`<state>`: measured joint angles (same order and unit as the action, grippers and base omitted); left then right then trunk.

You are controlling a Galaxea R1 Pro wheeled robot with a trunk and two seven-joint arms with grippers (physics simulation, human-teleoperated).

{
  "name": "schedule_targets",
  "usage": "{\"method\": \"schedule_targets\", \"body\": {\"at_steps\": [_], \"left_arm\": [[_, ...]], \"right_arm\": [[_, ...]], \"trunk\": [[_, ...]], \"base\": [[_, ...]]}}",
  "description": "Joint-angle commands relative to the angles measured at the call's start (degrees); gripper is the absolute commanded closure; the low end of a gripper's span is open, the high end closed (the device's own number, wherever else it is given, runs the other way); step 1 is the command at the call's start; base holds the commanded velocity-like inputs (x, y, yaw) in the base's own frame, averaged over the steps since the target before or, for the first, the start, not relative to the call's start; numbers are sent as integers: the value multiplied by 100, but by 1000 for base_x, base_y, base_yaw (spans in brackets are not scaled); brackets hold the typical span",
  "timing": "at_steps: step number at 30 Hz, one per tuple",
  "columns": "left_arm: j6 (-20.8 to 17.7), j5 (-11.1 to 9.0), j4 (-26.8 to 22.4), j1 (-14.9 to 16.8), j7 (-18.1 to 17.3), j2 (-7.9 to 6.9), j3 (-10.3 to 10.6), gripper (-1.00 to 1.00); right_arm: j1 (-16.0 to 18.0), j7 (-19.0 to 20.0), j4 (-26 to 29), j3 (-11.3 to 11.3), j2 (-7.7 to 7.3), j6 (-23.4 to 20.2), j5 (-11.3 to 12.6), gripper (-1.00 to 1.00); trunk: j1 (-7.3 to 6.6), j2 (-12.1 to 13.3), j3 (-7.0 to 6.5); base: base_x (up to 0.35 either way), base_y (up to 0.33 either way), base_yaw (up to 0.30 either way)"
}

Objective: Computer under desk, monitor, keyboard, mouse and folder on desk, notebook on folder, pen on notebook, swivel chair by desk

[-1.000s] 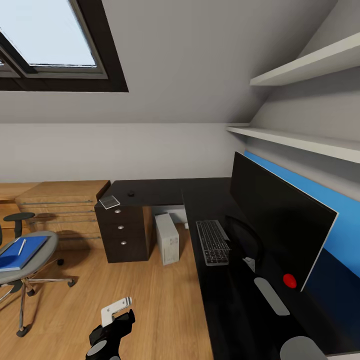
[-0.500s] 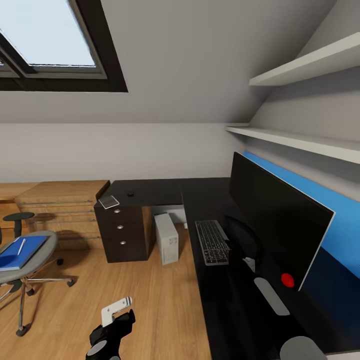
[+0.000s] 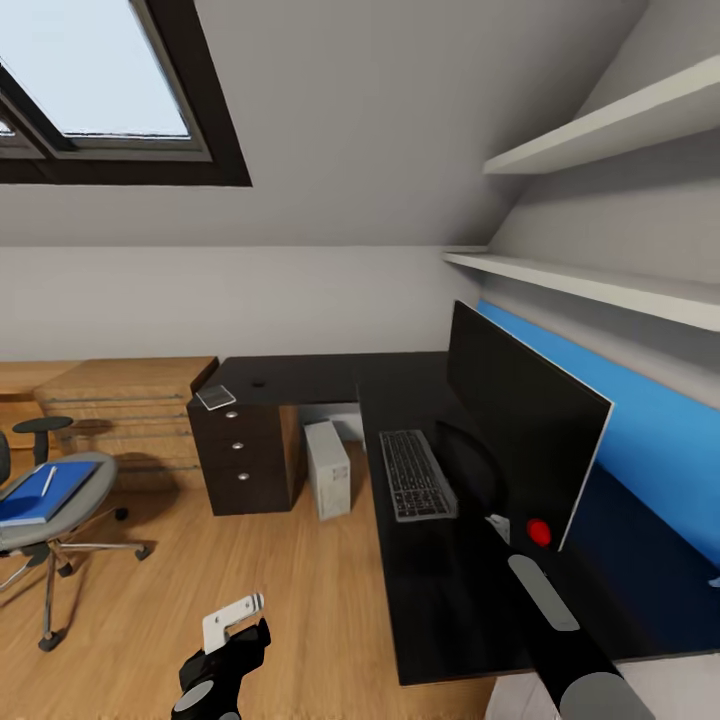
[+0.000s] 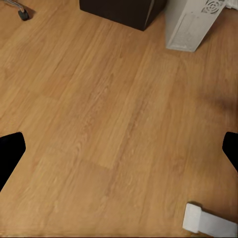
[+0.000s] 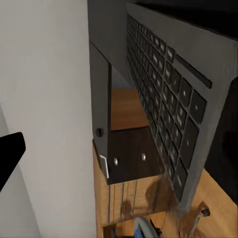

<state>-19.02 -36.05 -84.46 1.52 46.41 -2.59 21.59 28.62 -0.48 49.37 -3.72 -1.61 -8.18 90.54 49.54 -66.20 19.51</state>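
Observation:
The black monitor (image 3: 520,425) stands on the black L-shaped desk (image 3: 320,378), with the keyboard (image 3: 414,475) flat in front of it. The small mouse (image 3: 258,382) and the grey notebook (image 3: 215,397) lie on the desk's far wing. The computer (image 3: 330,468) stands under the desk. At the left is the swivel chair (image 3: 75,525); the blue folder (image 3: 35,492) lies on its seat with the white pen (image 3: 47,479) on top. My right gripper (image 3: 497,522) hovers by the monitor's foot beside the keyboard (image 5: 168,89), open and empty. My left gripper (image 4: 119,148) hangs open over the floor.
A light-wood drawer chest (image 3: 125,415) stands beyond the chair. White shelves (image 3: 600,285) and a blue panel (image 3: 660,430) line the right wall. The three-drawer pedestal (image 3: 240,465) stands next to the computer (image 4: 193,22). Bare wood floor (image 3: 250,560) lies between chair and desk.
The whole picture has shifted: desk, monitor and keyboard now sit further left and smaller, so the camera has moved. Both arms hold the same pose in the view. Nothing was grasped.

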Motion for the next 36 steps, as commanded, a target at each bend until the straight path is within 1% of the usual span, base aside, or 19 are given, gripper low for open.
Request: {"method": "schedule_targets", "body": {"at_steps": [1, 13, 28, 36], "left_arm": [[-23, -25, -9, 6, 43, -5, 12, -100], [-23, -25, -9, 6, 43, -5, 11, -100], [-23, -44, -9, 6, 35, -5, 11, -100], [-26, -51, -9, 6, 35, -10, 3, -100]], "right_arm": [[3, -5, 3, -15, -6, 1, 43, -100], [3, -5, 1, -21, -6, 1, 43, -100], [3, -5, -6, -55, 8, 1, 43, -100], [3, -13, -20, -66, 75, 2, 32, -100]], "trunk": [[-3, -5, 7], [-3, -5, 7], [-3, -5, 7], [-3, -5, 7]], "base": [[-279, -169, 0], [-283, -132, 0], [-327, -10, 0], [-334, 0, 0]]}}
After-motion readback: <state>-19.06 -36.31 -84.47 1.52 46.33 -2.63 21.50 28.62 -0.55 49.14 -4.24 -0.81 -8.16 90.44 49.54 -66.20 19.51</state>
